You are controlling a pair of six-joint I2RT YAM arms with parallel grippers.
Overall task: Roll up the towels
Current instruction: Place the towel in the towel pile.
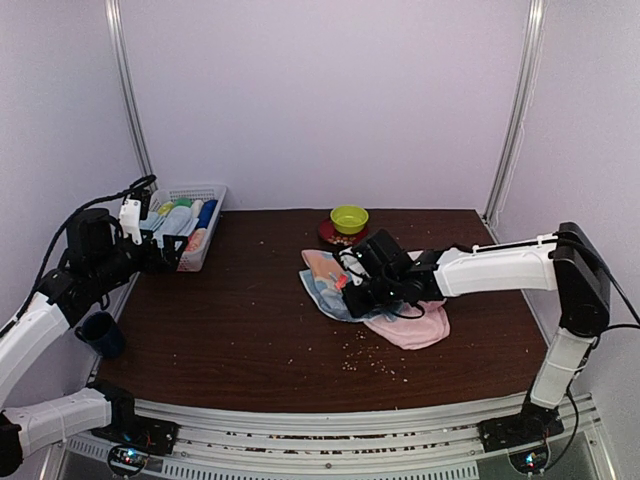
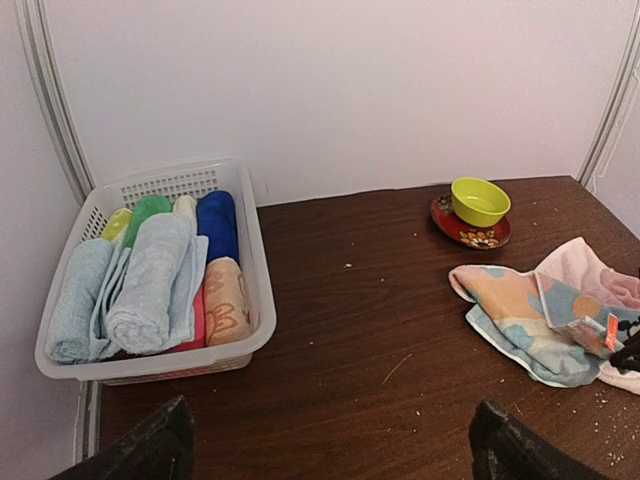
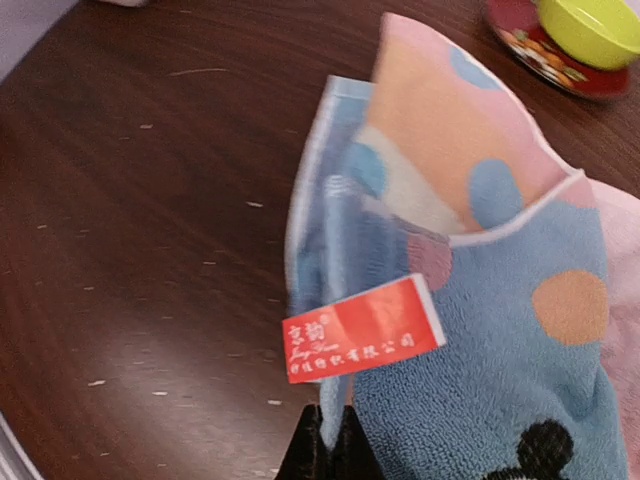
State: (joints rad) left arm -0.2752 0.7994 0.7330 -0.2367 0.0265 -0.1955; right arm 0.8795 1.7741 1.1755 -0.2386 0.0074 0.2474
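Two towels lie crumpled together right of the middle of the surface (image 1: 250,320), and neither is rolled.

At the far left corner stands a white mesh basket (image 2: 255,300), packed with rolled cloths (image 2: 150,290) in pale blue, green, dark blue and peach. The left hand (image 2: 330,445) hovers just short of the basket, above the left edge, with its fingers spread wide and nothing between them. A dark blue mug (image 1: 100,333) sits lower down by that same left edge; whether it stands on the surface I cannot tell.

Toward the middle of the far edge, a yellow-green bowl (image 1: 349,217) rests on a red patterned saucer (image 1: 328,235).

Just in front of it lies the blue towel (image 1: 325,288), spotted with peach, pink and darker blue, its far corner folded over to show a peach side. It overlaps the pink towel (image 1: 415,328), which spreads out toward the right edge. The right hand (image 3: 325,455) reaches in from the right, its fingers pinched tight on the near edge of the blue towel, right below a red label (image 3: 365,342) sewn to the hem.

Pale crumbs (image 1: 375,362) are scattered on the surface near the towels.
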